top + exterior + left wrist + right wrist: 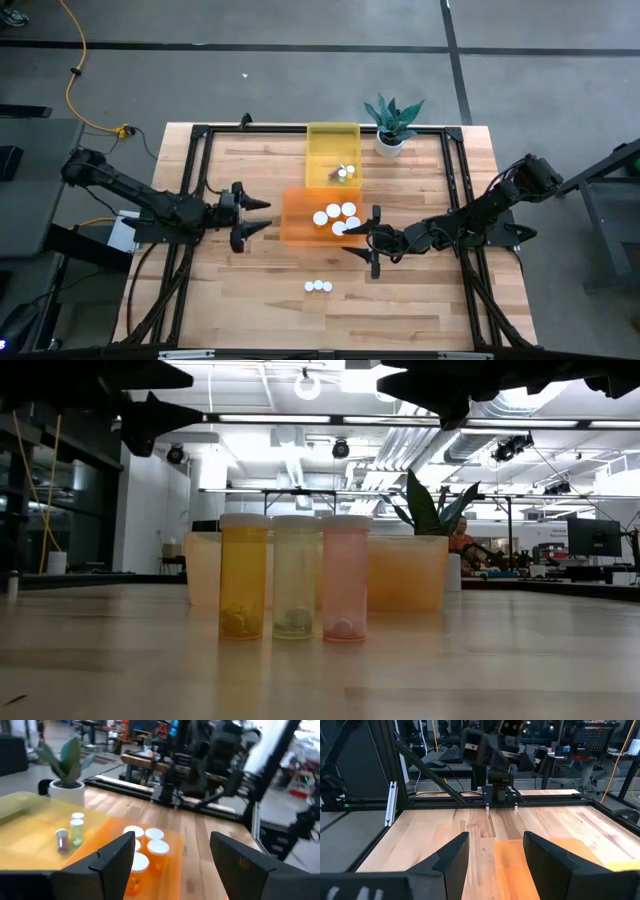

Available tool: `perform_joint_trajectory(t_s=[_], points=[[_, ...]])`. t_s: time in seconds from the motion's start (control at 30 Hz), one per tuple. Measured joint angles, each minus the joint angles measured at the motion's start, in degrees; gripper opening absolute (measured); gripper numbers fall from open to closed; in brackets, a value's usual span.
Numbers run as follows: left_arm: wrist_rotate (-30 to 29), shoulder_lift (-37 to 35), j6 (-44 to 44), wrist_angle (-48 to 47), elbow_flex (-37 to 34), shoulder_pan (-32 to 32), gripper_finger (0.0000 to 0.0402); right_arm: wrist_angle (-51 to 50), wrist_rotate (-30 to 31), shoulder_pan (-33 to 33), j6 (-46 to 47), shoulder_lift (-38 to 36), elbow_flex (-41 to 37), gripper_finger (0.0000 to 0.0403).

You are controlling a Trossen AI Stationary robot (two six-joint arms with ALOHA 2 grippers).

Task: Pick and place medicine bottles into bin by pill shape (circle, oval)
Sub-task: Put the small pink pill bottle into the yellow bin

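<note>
Three medicine bottles (318,286) stand upright on their bases in a row near the table's front edge: amber (243,575), pale green (296,575) and pink (345,575). Several white-capped bottles (335,216) sit in the orange bin (296,228). A few more bottles (345,173) lie in the yellow bin (333,140) behind it. My left gripper (260,218) hovers open just left of the orange bin, pointing level at it (170,855). My right gripper (358,238) hovers open at the orange bin's right side (495,852). Both are empty.
A potted plant (392,125) in a white pot stands at the far edge, right of the yellow bin. A black metal frame (190,200) runs along the table's sides. Bare wood lies left and right of the three standing bottles.
</note>
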Motion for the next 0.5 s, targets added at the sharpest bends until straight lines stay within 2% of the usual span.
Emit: perform_joint_trajectory(t_s=[0.2,0.5], points=[[0.5,0.3,4.1,3.7,0.0,-3.0,0.0246,1.3,-0.2,0.0,0.2,0.0,0.0,0.0181],[0.5,0.3,6.8,6.1,0.0,-5.1,0.0246,2.0,-6.0,0.0,2.6,0.0,0.3,0.0181]])
